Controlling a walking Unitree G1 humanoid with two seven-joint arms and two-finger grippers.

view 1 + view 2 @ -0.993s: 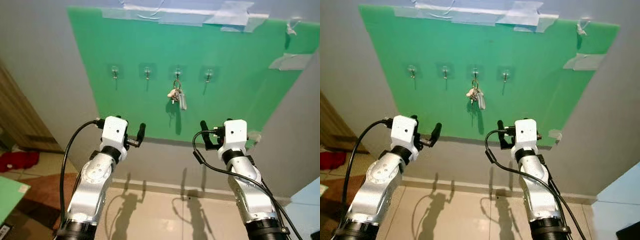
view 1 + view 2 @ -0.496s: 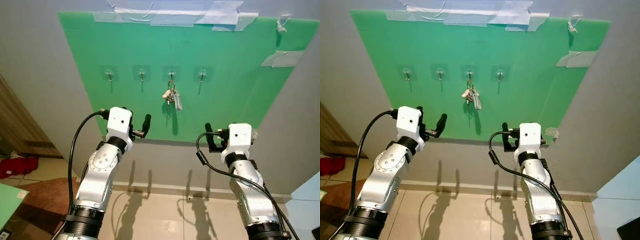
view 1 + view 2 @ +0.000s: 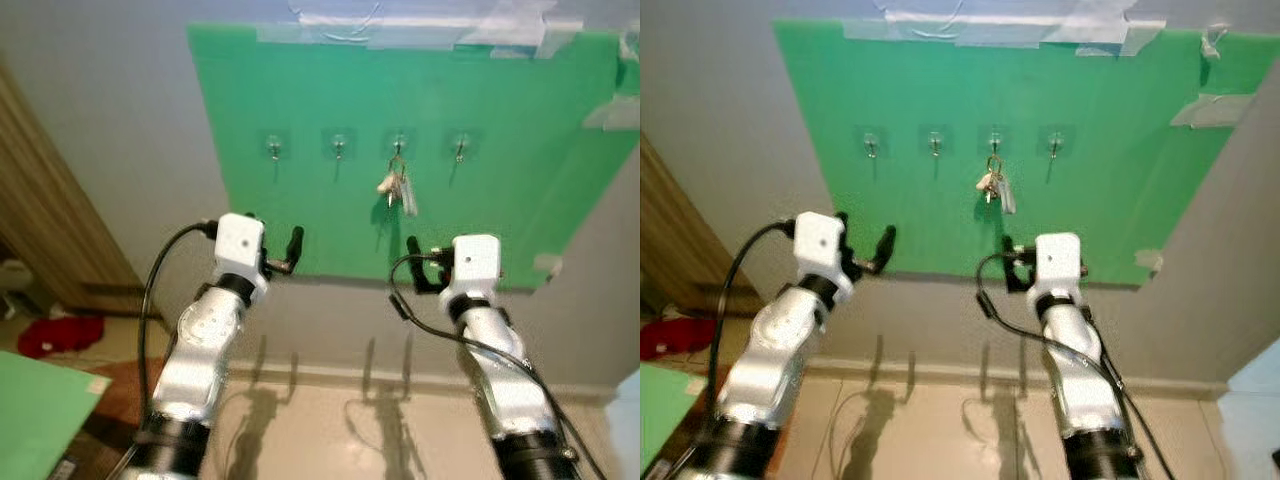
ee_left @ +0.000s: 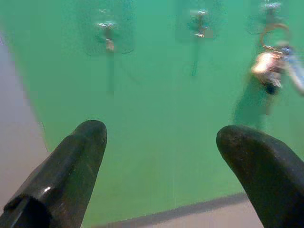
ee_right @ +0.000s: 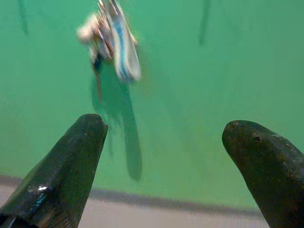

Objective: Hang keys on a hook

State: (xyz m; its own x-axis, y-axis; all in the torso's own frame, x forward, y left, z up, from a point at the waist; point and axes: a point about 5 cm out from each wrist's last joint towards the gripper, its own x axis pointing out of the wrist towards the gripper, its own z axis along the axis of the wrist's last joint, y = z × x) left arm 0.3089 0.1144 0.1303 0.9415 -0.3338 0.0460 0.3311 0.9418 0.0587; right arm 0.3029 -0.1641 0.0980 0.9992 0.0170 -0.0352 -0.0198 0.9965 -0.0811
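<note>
Both claws below hung keys

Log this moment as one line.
keys: on third hook | left tool: open, empty | right tool: open, empty | board: other hooks bare

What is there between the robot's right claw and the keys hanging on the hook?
Nothing but bare green board. In the right wrist view the keys hang beyond the open right gripper, with no object in the stretch between them.

Keys hang on the third hook of the green board; my claws hover below, apart.
</note>
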